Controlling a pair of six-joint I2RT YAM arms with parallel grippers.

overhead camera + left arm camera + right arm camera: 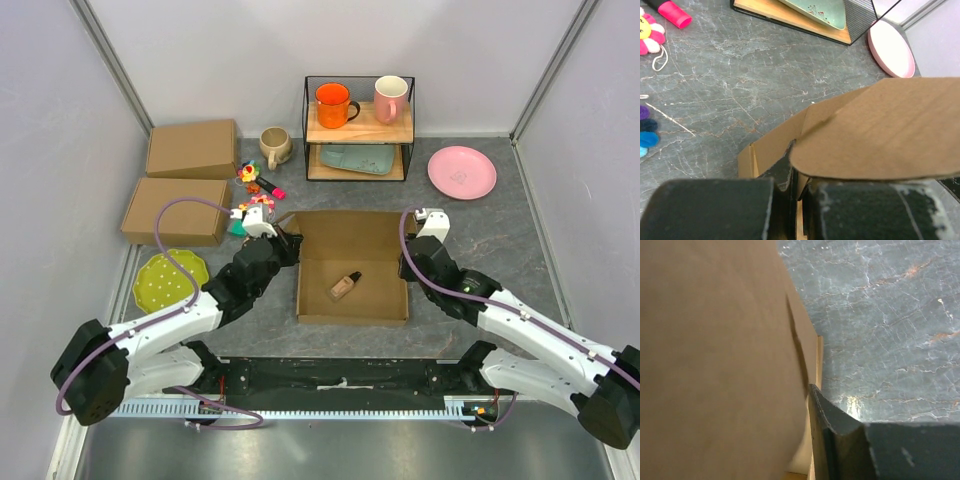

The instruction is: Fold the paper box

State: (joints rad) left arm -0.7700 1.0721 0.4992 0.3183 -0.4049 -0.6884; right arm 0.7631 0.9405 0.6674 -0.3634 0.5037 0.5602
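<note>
**Desk:** Where is the paper box [350, 262] on your screen?

**Me:** It's flat on the grey surface [500, 240] with its top open, sitting between my two claws. I see a small bottle [346, 286] lying on its floor, to the right of the left claw, to the left of the right one, and a little behind both sets of fingertips.

**Desk:** What about the left claw [281, 243]?

**Me:** It's at the box's far left corner. On my left wrist view the two black fingers [715, 210] are together with only a sliver between them. The cardboard wall runs down into that sliver, so I read the claw as clamped on the paper box. A rounded flap [875, 135] fills the view ahead of the claw and to its right.

**Desk:** And the right claw [412, 258]?

**Me:** It's at the box's right wall. My right wrist view gives me one dark finger [840, 445], on the outer side and right against the cardboard edge. Brown board covers everything to its left and hides the other finger. I can't tell whether that claw is apart or together.

**Desk:** Anything beyond them?

**Me:** Ahead of the left claw, past the box, I see a pink plate [890, 47] and the foot of a wire shelf [860, 15]. Off to that claw's left, two closed brown boxes [176, 210] lie well apart from the paper box.
</note>
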